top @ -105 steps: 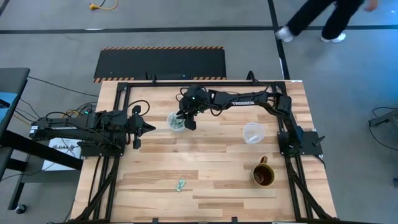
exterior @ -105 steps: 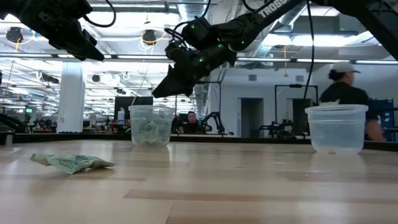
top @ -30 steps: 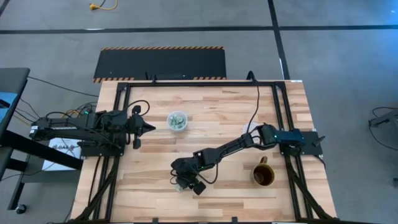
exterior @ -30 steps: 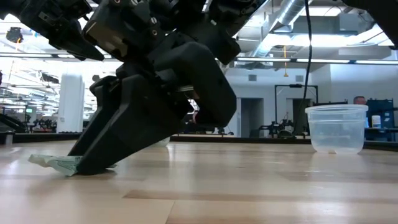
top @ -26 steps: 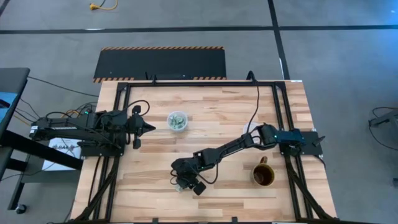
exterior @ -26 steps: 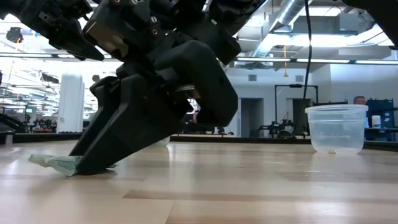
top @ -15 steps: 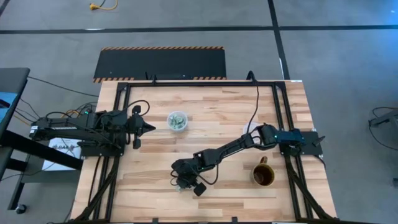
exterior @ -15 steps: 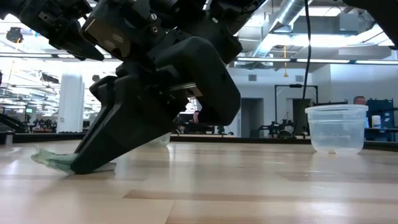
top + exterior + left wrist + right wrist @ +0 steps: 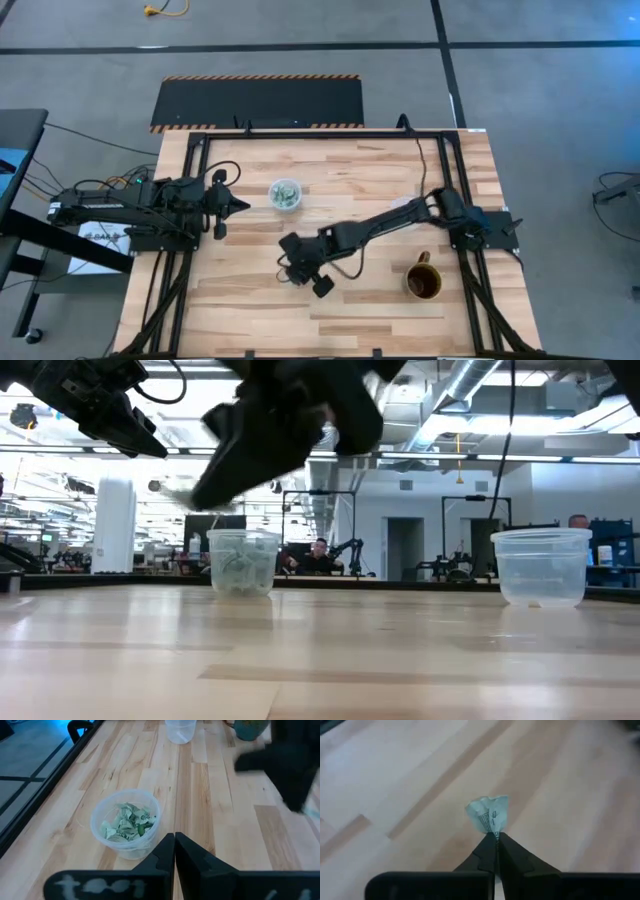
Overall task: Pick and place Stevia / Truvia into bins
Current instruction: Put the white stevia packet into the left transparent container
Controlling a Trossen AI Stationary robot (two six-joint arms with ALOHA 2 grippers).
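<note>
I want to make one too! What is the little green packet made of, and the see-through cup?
The packet, pinched by the right end effector, looks like thin matte paper: it is crumpled and printed. The cup looks like clear, glossy plastic: its packets show through the wall.

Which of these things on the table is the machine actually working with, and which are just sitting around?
In use:
right tool, pinching a green sachet
cup of sachets

Lying about:
empty cup
brown mug
left tool, waiting at the table's left edge

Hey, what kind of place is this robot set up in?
Probably a robotics lab or workshop. The wooden table stands on a bare grey floor, the low view shows exposed ceiling ducts, and another robot arm sits far behind.
</note>
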